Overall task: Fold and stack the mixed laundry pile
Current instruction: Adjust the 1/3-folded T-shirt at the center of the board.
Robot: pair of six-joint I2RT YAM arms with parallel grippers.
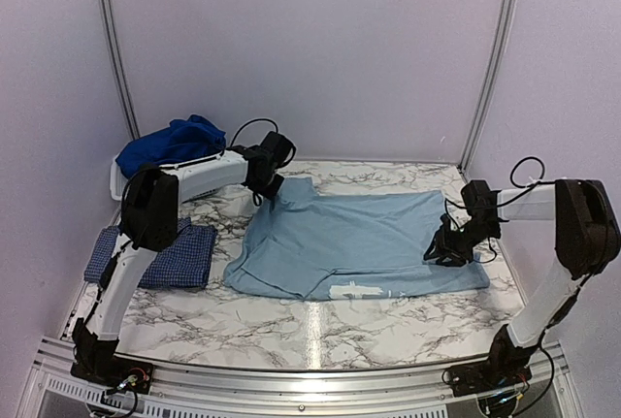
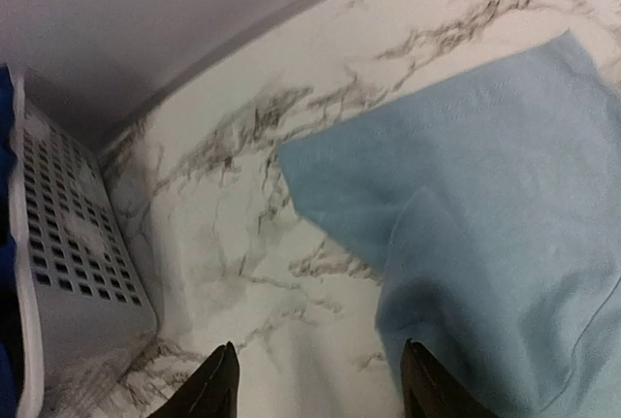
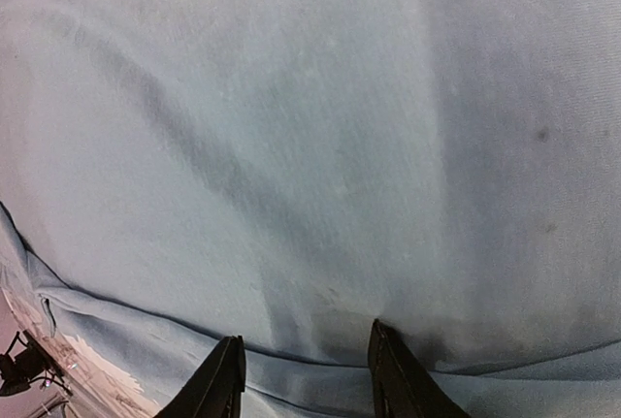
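A pale blue T-shirt (image 1: pixel 359 243) lies spread on the marble table, its white print near the front hem. My left gripper (image 1: pixel 267 195) is at the shirt's far left corner and stands open. In the left wrist view bare marble shows between the left gripper's (image 2: pixel 320 379) fingers, and the right finger sits over the T-shirt's (image 2: pixel 485 205) edge. My right gripper (image 1: pixel 444 251) rests on the shirt's right part. Its jaws (image 3: pixel 306 360) are apart, tips on flat T-shirt fabric (image 3: pixel 320 146) by a fold line. A folded navy check shirt (image 1: pixel 155 255) lies at the left. Royal blue clothes (image 1: pixel 170 142) fill the basket.
The white slatted basket (image 1: pixel 118 180) stands at the far left corner; its wall (image 2: pixel 68 273) is close to the left gripper. Pale walls enclose the table on three sides. A metal rail (image 1: pixel 310 379) runs along the near edge.
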